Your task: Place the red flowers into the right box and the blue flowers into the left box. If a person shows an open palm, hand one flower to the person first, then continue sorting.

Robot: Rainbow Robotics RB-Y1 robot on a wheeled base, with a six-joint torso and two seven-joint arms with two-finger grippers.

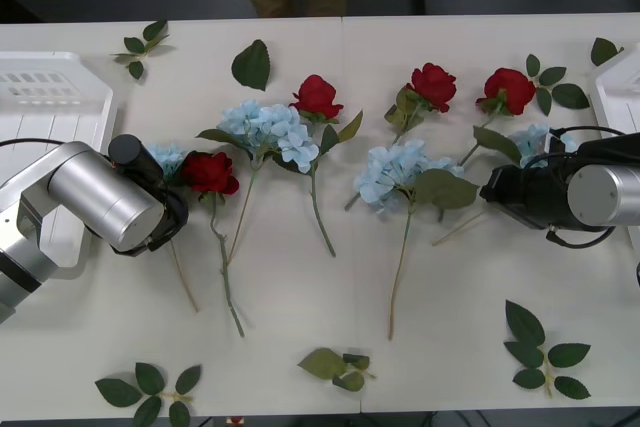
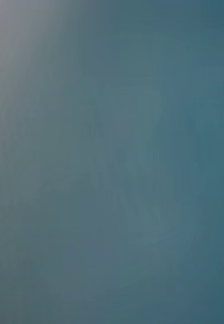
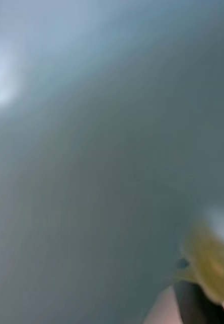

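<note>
Left gripper (image 1: 172,192) sits low at a blue flower (image 1: 168,158) beside a red flower (image 1: 210,173) — finger state can't be told. Right gripper (image 1: 492,187) lies near another blue flower (image 1: 528,139), perhaps touching — fingers likewise hidden.

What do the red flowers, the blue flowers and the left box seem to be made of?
The red flowers look artificial, probably matte fabric petals on thin plastic stems that hold stiff. The blue flowers look the same, with soft cloth-like clusters. The left box seems to be white moulded plastic, slightly glossy, with regular slots in its wall.
</note>
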